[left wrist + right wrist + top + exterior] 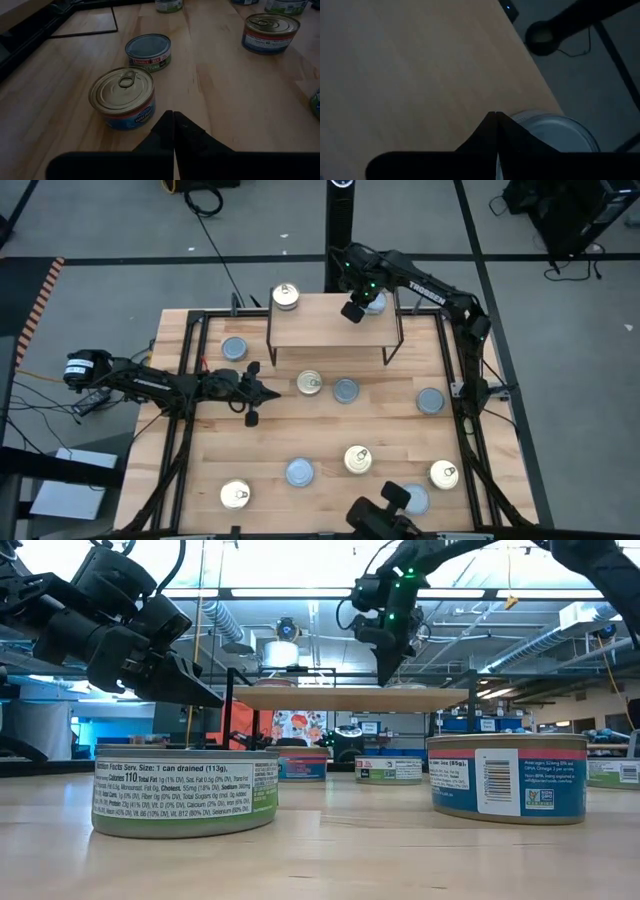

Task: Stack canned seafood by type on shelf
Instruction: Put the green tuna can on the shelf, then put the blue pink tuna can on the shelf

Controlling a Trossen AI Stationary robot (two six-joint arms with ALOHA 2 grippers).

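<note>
Hidden: blue-grey tin on shelf, partly covered by right gripper.
Right gripper: fingers closed, empty, upper centre.
Left gripper: closed, empty, just left of gold-top tin.

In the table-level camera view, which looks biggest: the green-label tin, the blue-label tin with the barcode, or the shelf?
1. Shelf, widest.
2. and 3. Green-label tin and blue-label tin look about alike; both sit nearest the camera, so they loom large.
</note>
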